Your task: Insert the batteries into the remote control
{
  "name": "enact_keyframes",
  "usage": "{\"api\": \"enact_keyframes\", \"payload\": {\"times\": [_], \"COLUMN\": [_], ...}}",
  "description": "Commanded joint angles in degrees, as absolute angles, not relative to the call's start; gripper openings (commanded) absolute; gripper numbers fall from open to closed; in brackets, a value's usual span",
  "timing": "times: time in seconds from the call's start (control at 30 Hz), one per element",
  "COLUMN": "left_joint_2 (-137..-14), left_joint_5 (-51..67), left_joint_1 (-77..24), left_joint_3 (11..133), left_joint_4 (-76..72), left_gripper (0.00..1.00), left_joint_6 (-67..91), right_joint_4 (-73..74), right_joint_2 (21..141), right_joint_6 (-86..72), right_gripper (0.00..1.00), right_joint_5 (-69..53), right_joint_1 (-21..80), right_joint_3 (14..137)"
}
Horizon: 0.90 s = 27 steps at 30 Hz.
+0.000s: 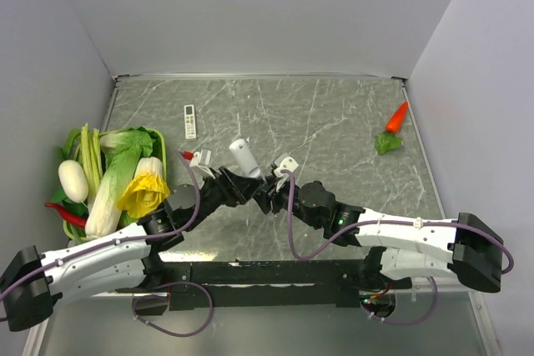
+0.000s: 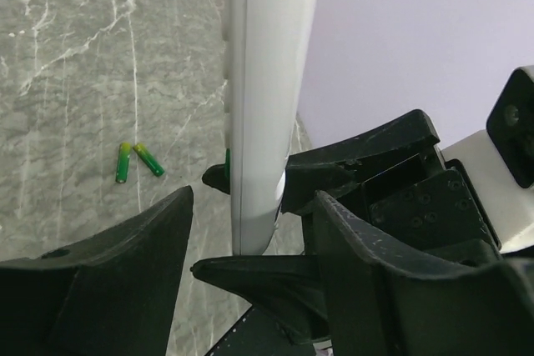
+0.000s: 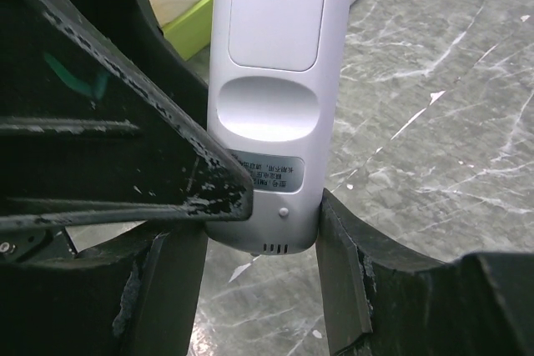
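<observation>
The remote control (image 1: 244, 156) is a plain white bar, held tilted up off the table between the two arms. My right gripper (image 3: 259, 223) is shut on its lower end, one finger (image 3: 342, 273) pressed on each side; its back cover faces that camera. My left gripper (image 2: 254, 198) stands open around the same end of the remote control (image 2: 267, 81), with a gap on both sides. In the top view the left gripper (image 1: 236, 179) and right gripper (image 1: 260, 192) meet under the bar. The batteries, two small green cylinders (image 2: 123, 162) (image 2: 149, 159), lie side by side on the table, apart from both grippers.
A green basket (image 1: 158, 143) of vegetables sits at the left edge. A slim white remote with button rows (image 1: 189, 121) lies behind it. A red and green vegetable (image 1: 392, 129) lies at the far right. Walls close the table on three sides.
</observation>
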<state>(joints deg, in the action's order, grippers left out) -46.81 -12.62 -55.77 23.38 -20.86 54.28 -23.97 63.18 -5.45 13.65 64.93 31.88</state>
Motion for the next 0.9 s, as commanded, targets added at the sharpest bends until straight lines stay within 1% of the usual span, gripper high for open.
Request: {"api": "enact_keyframes", "payload": {"times": [0.0, 0.03, 0.13, 0.17, 0.23, 0.27, 0.33, 0.37, 0.4, 0.43, 0.47, 0.5, 0.53, 0.57, 0.63, 0.67, 0.73, 0.77, 0.83, 0.87], "left_joint_2": [-48.51, -48.95, -49.48, -49.66, -50.01, -50.27, -50.54, -50.71, -50.71, -50.63, -50.54, -50.19, -49.66, -49.31, -47.74, -47.12, -45.45, -45.0, -43.86, -43.86], "left_joint_5": [-15.03, -15.38, -15.47, -15.38, -15.38, -15.21, -15.12, -15.2, -15.21, -15.12, -15.12, -15.38, -15.64, -15.91, -16.78, -17.14, -17.75, -17.58, -15.57, -14.43], "left_joint_1": [-57.04, -57.39, -57.74, -57.74, -57.92, -58.01, -58.27, -58.18, -58.18, -58.27, -58.18, -58.18, -58.18, -58.18, -58.18, -58.18, -58.01, -58.01, -57.75, -57.57], "left_joint_3": [23.47, 23.55, 23.2, 23.12, 22.76, 22.68, 22.41, 22.33, 22.24, 22.24, 22.32, 22.5, 22.59, 22.67, 22.76, 22.76, 22.94, 23.03, 23.64, 24.25], "left_joint_4": [-29.09, -29.27, -30.85, -31.46, -32.25, -32.52, -33.22, -33.48, -33.57, -33.49, -33.23, -32.7, -32.09, -30.6, -28.66, -26.83, -24.45, -23.48, -20.66, -19.87], "left_gripper": [0.61, 0.59, 0.49, 0.44, 0.39, 0.34, 0.29, 0.22, 0.18, 0.13, 0.04, 0.01, 0.01, 0.01, 0.01, 0.01, 0.01, 0.01, 0.01, 0.01], "left_joint_6": [53.35, 53.09, 52.74, 52.56, 52.38, 52.3, 52.12, 52.03, 51.86, 51.59, 51.33, 51.07, 50.46, 50.01, 48.7, 48.26, 46.94, 46.24, 44.04, 43.25], "right_joint_4": [-27.77, -27.77, -28.03, -28.21, -28.47, -28.48, -28.48, -28.3, -28.13, -27.95, -27.86, -27.86, -27.69, -27.51, -26.28, -25.58, -22.69, -21.81, -18.99, -18.46], "right_joint_2": [61.7, 61.79, 61.96, 61.96, 61.88, 61.96, 61.79, 61.7, 61.7, 61.61, 61.52, 61.0, 60.74, 60.3, 58.19, 57.14, 53.8, 52.66, 49.05, 47.82], "right_joint_6": [-6.94, -7.03, -7.47, -7.56, -8.08, -8.17, -8.79, -8.96, -9.05, -9.23, -9.23, -8.88, -8.62, -8.27, -6.69, -5.2, -3.87, -3.08, -0.53, 2.87], "right_gripper": [0.0, 0.0, 0.0, 0.0, 0.0, 0.0, 0.0, 0.0, 0.0, 0.05, 0.17, 0.23, 0.29, 0.43, 0.54, 0.64, 0.72, 0.8, 0.87, 0.89], "right_joint_5": [15.21, 15.21, 15.56, 15.82, 16.17, 16.87, 17.4, 17.49, 17.14, 16.62, 16.09, 15.13, 14.77, 14.33, 12.23, 11.96, 11.95, 12.21, 11.87, 11.43], "right_joint_1": [65.48, 65.65, 65.74, 65.74, 65.92, 66.0, 66.01, 66.01, 66.01, 66.01, 66.01, 66.01, 66.09, 66.09, 66.01, 66.09, 66.01, 65.83, 65.92, 65.83], "right_joint_3": [33.75, 33.75, 33.49, 33.4, 33.22, 33.22, 33.13, 33.13, 33.13, 33.05, 32.96, 32.78, 32.44, 32.26, 31.56, 31.47, 31.03, 30.94, 30.85, 30.68]}}
